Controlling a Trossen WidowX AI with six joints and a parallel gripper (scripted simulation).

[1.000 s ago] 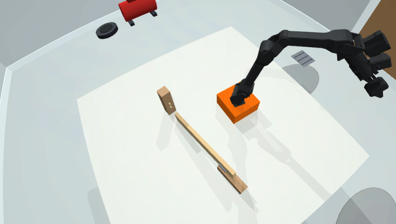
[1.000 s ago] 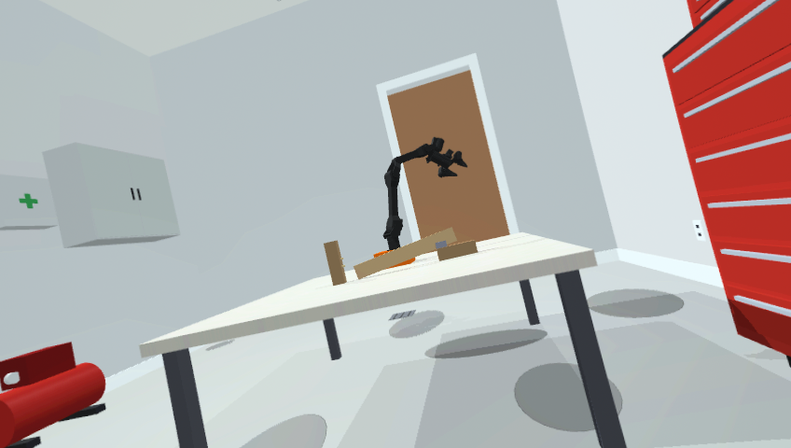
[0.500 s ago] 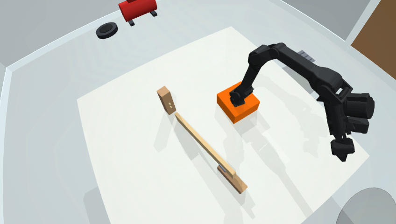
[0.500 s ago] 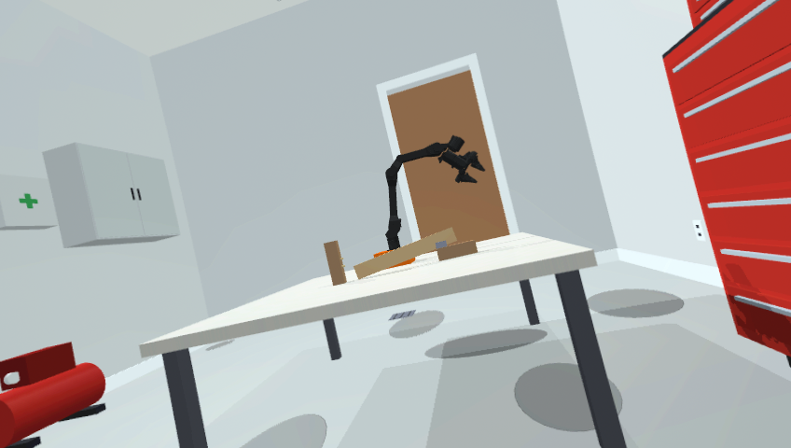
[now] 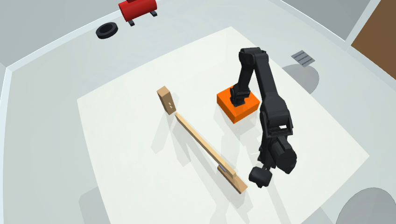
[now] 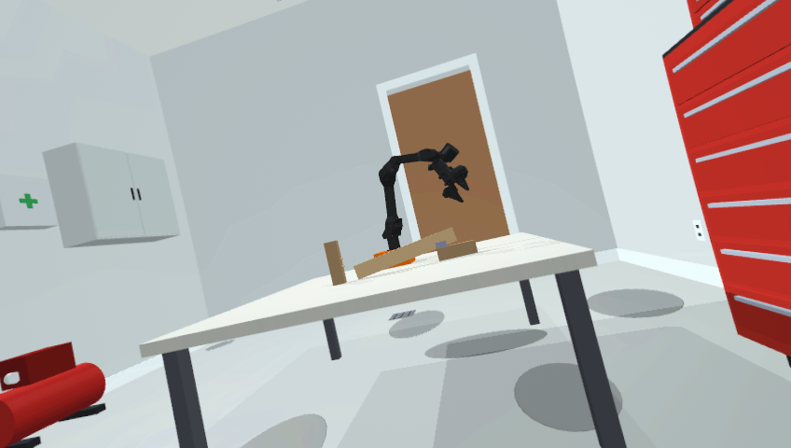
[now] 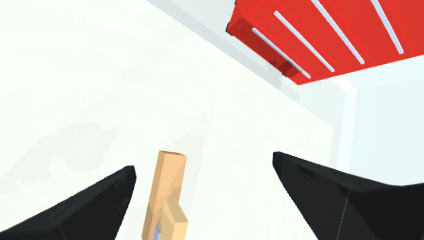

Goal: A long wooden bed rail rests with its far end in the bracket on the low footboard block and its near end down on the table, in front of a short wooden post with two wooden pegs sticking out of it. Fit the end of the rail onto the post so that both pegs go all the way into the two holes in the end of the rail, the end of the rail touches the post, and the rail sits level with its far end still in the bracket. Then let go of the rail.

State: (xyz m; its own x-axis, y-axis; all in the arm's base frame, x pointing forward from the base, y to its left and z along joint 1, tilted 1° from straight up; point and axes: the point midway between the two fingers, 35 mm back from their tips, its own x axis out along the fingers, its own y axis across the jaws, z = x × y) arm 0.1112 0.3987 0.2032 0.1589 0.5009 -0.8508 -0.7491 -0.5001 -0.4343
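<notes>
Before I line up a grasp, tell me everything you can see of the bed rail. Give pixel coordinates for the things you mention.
The bed rail [image 5: 204, 144] [image 6: 405, 254] [image 7: 174, 231] is a long, straight, light-tan bar that looks wooden. It slopes: its near end is down on the table by the post [image 5: 166, 100] [image 6: 334, 262], short of the pegs, and its far end is raised at the footboard block's bracket. The gripper isn't holding it. I can't see the end holes.
</notes>
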